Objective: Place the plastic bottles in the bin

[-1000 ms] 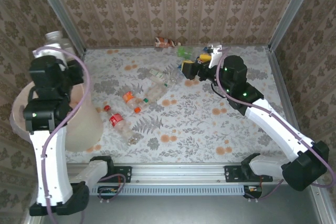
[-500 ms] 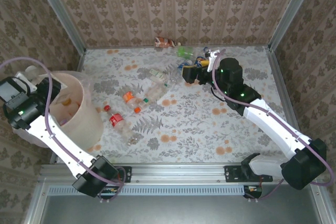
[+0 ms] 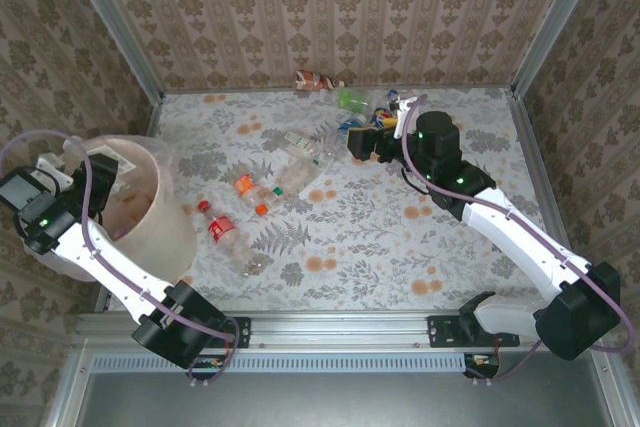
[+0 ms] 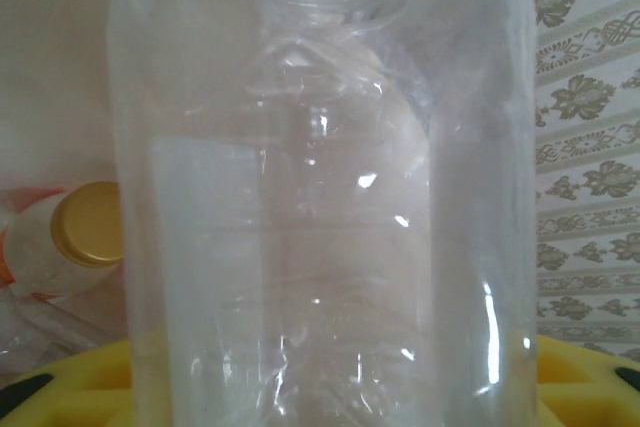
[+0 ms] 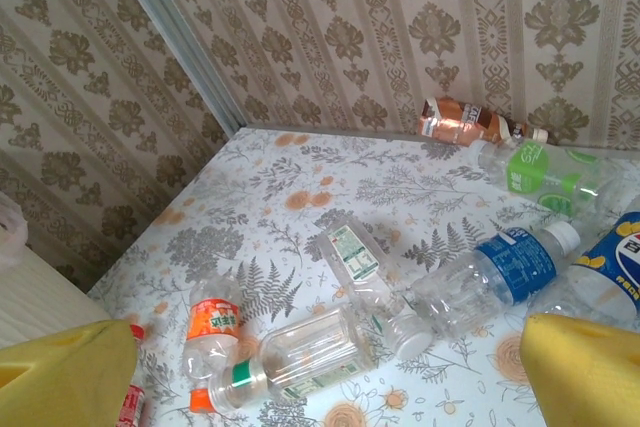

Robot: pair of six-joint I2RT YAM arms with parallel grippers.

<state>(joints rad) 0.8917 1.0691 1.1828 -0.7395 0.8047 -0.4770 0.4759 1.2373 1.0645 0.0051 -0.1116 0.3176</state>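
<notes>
The left gripper (image 3: 70,169) hangs at the far-left rim of the bin (image 3: 165,232), with a crushed clear bottle (image 4: 320,197) standing upright between its yellow fingers (image 4: 590,372), close against the wrist camera; whether the jaws clamp it or have let go, I cannot tell; the right gripper (image 5: 325,372) is spread wide with nothing between its fingers, poised above the cluster of plastic bottles

The likely trouble on the left: the bottle sits near the rim rather than over the middle, so a drop here could catch the clear bag liner or tip outside the tub; a crushed wall may also cling to one finger

On the right, a blue-label bottle (image 5: 510,267) lies just ahead and to the right, a clear bottle (image 5: 310,347) almost directly beneath, and an orange-label bottle (image 5: 212,322) to the left; they lie close together, so a descent could nudge a neighbour rolling or pinch two at once

The bin holds at least a yellow-capped bottle (image 4: 75,242), just left of the clear bottle; many bottles remain on the table
</notes>
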